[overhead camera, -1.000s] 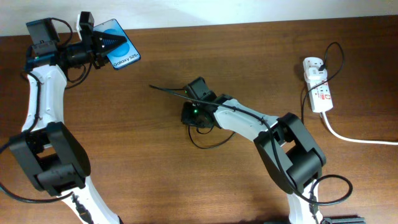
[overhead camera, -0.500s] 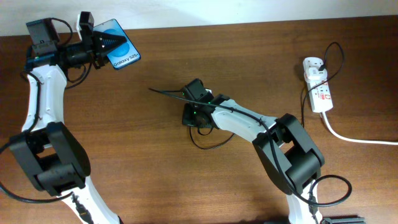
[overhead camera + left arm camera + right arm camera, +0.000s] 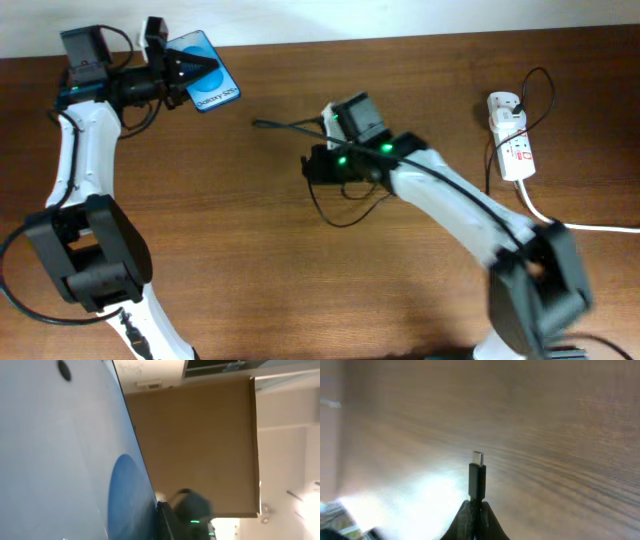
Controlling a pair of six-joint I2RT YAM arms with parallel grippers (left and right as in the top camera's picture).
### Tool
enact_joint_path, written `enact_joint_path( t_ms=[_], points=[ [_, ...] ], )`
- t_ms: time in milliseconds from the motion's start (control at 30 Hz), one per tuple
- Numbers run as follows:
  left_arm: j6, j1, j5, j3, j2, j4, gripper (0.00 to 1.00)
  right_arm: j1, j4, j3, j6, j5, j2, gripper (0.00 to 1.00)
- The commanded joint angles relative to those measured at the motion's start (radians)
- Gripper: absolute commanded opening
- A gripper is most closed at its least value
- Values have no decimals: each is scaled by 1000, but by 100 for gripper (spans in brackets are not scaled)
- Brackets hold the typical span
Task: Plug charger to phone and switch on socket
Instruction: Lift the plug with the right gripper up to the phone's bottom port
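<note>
Both pincers were gripping: phone on the left, charger on the right.

My left pincer [image 3: 188, 70] was clamped on the phone [image 3: 215, 92], whose blue screen jutted past its fingertips. My right pincer [image 3: 475, 509] was pinched narrow on the charger [image 3: 477, 479], with the connector tip standing just beyond the fingertips. The socket [image 3: 510, 135] lay well off to that pincer's right.
</note>
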Motion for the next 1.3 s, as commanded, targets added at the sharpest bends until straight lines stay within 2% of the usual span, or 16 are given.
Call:
enact_joint_path(
  t_ms=[0, 367, 500, 833, 1033, 1267],
  points=[
    [13, -33, 69, 15, -4, 3, 0, 1, -16, -10, -44, -60, -144, 4],
    [58, -111, 117, 15, -4, 2, 0, -2, 1, -265, -19, -60, -524, 4],
    [79, -183, 121, 15, -4, 2, 0, -24, 5, -336, 22, -87, -639, 4],
    [97, -307, 121, 15, -4, 2, 0, -26, 96, -397, 117, -119, -658, 4],
    [97, -319, 121, 15, -4, 2, 0, -26, 153, -415, 151, -112, -658, 4],
    [100, -330, 115, 15, -4, 2, 0, -2, 263, -415, 263, -52, -629, 4]
  ],
)
